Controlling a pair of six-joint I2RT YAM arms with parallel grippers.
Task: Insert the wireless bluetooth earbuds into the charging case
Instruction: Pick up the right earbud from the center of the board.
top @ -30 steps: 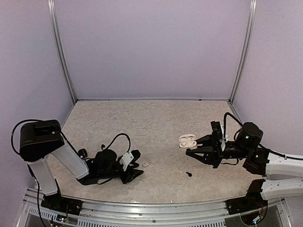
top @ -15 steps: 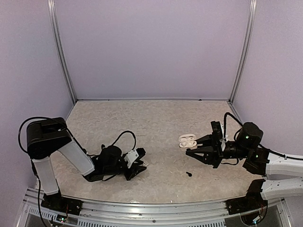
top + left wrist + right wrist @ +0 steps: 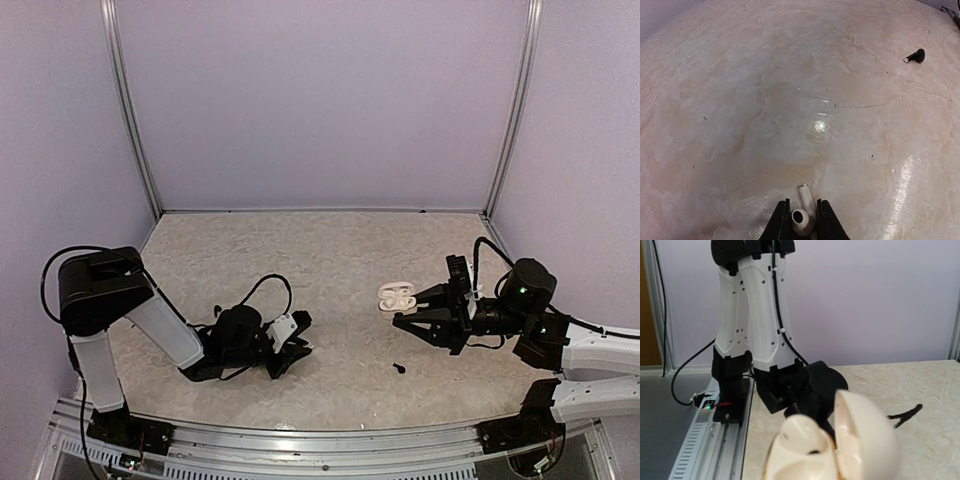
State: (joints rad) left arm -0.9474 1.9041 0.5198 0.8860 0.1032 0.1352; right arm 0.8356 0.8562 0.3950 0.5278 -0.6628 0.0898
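Left hand (image 3: 802, 207) advanced, pinching one white earbud (image 3: 804, 194); two black earbuds (image 3: 915, 55) loose; right hand (image 3: 404, 311) clamps one case (image 3: 396, 297).

Robot test cell, laboratory setting.
A marble-patterned table (image 3: 330, 250) is enclosed on three sides by plain lilac panels (image 3: 320, 100) framed by aluminium posts (image 3: 130, 110); at the table's near edge, a metal rail (image 3: 320, 436) carries two bolted arm bases (image 3: 118, 430).
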